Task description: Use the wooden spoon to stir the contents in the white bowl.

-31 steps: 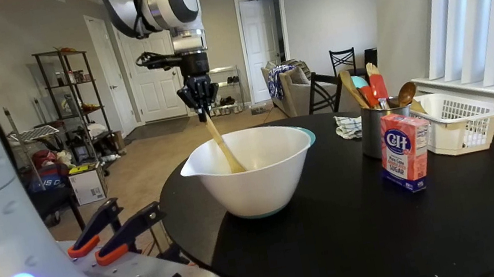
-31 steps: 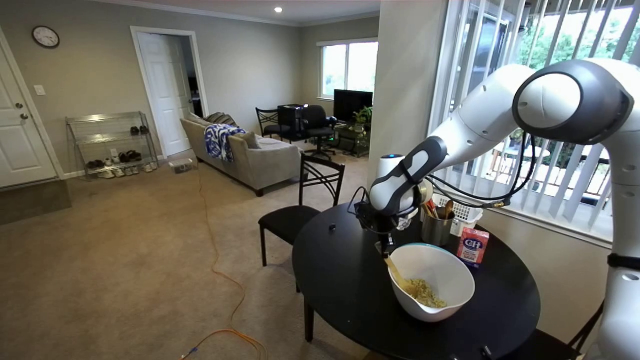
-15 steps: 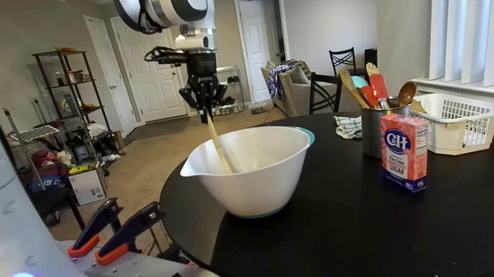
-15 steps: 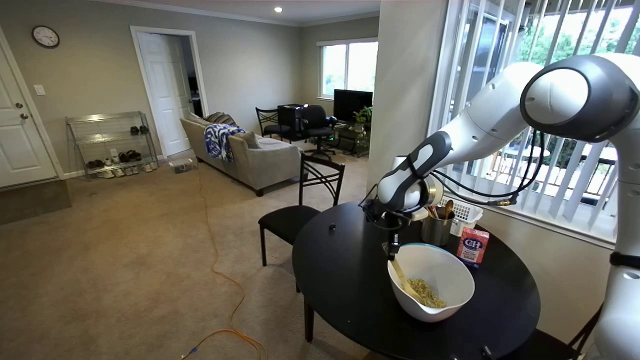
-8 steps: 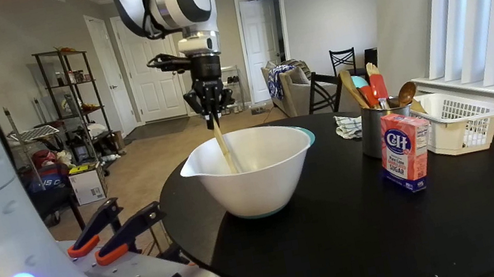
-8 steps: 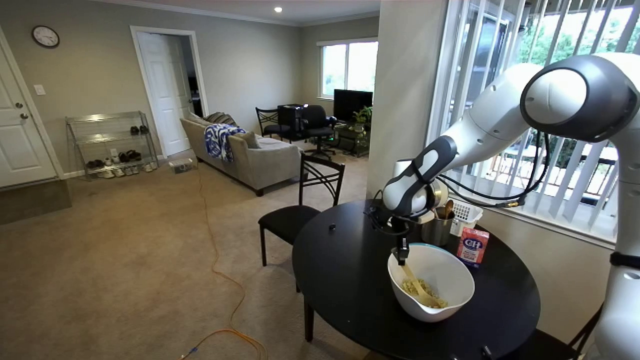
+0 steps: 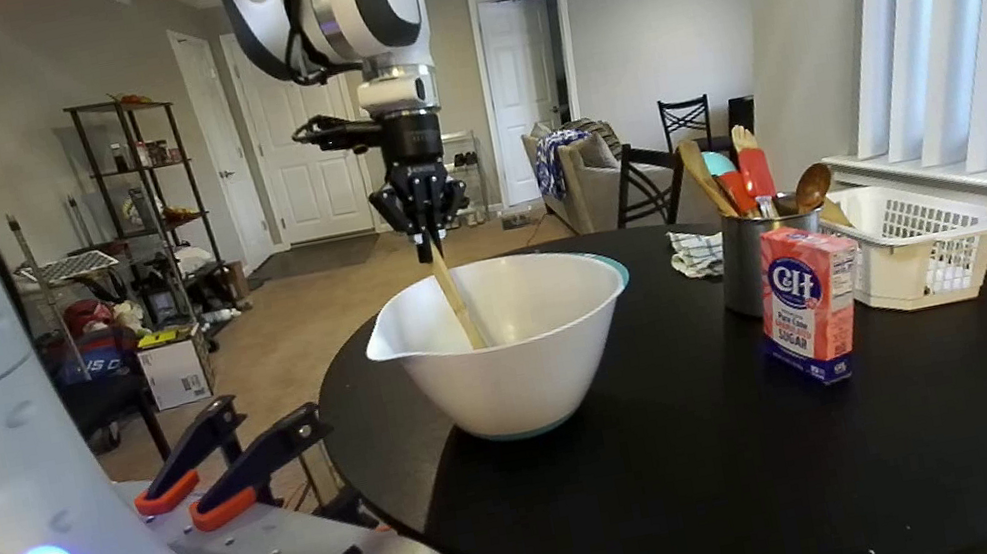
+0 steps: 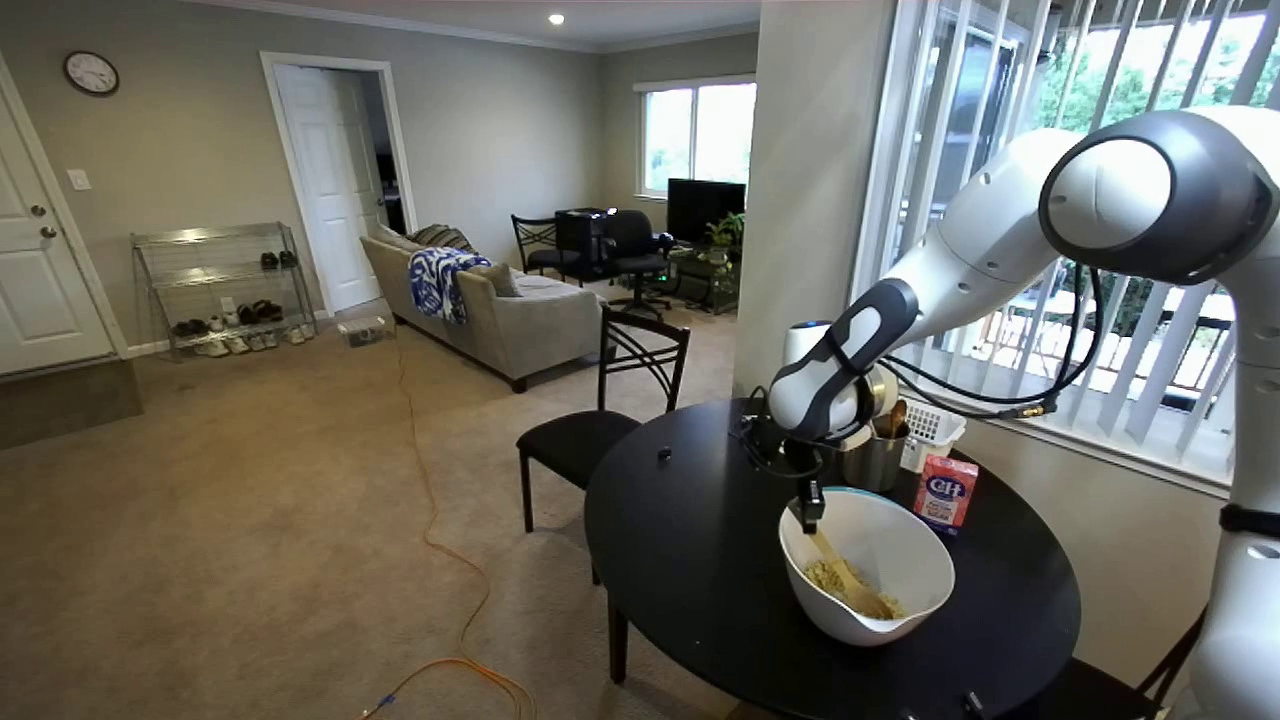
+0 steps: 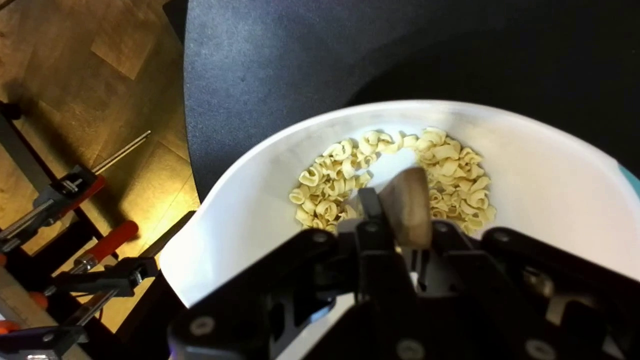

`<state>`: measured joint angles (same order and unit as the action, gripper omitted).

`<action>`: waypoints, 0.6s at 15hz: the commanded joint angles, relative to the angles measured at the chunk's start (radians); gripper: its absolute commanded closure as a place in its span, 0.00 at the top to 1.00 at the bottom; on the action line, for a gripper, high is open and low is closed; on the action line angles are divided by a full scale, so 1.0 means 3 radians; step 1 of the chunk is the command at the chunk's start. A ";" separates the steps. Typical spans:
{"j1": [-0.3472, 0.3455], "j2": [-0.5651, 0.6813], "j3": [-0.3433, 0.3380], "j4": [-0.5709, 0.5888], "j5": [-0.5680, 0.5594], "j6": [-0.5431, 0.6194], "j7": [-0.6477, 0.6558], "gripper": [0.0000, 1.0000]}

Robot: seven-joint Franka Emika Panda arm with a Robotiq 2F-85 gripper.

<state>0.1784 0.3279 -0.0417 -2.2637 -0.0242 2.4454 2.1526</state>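
Black table (image 7: 755, 495): I see it bearing the white bowl (image 7: 522, 379).
White bowl: upright, open toward me in the wrist view.
Gripper (image 7: 430, 245): over the bowl, my jaws pinching the wooden spoon (image 8: 846, 574) by its handle.
Wooden spoon: tilted, upper end poking out beyond my jaws, lower end slanting down into the pasta (image 9: 327, 182).
Pasta: pale curls at the bowl's bottom.

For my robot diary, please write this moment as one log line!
tool: shut on slender tan wooden spoon | spoon: tilted, head among curly yellow pasta inside deep round white bowl | bowl: on round black table
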 commanded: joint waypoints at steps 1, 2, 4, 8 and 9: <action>0.0081 -0.0063 -0.0047 -0.0110 -0.0296 0.0148 0.0078 0.05; 0.0096 -0.0058 -0.0051 -0.0099 -0.0375 0.0152 0.0082 0.05; 0.0121 -0.0028 -0.0049 -0.0054 -0.0536 0.0180 0.0047 0.05; 0.0164 -0.0008 -0.0003 -0.0031 -0.0761 0.0482 -0.0087 0.05; 0.0174 -0.0007 0.0009 -0.0038 -0.0796 0.0607 -0.0124 0.05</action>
<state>0.2205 0.3292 -0.0424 -2.2653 -0.2234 2.5365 2.1499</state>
